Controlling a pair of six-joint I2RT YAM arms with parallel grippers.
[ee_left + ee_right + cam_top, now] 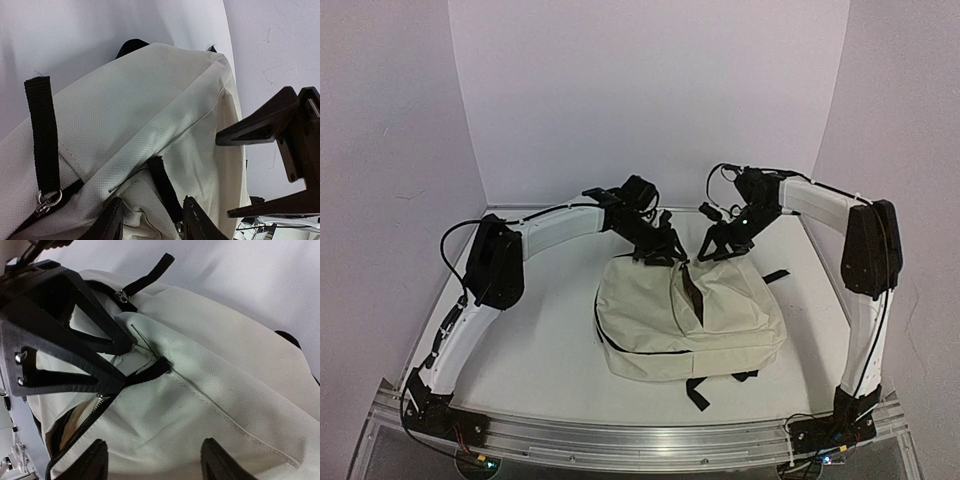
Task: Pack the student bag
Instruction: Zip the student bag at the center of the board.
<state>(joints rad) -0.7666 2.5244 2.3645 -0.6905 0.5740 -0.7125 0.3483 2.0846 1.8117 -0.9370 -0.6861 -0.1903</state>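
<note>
On table (540, 350) — cream student bag (660, 320), zipper (696, 295) agape

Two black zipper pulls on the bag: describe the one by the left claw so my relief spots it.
Find the big cream student bag and go to its far end, where the zipper gapes. The pull tab is the short black strip between the fingers of the open left claw. The other pull is longer, lies flat off to the side and shows a shiny ring.
</note>
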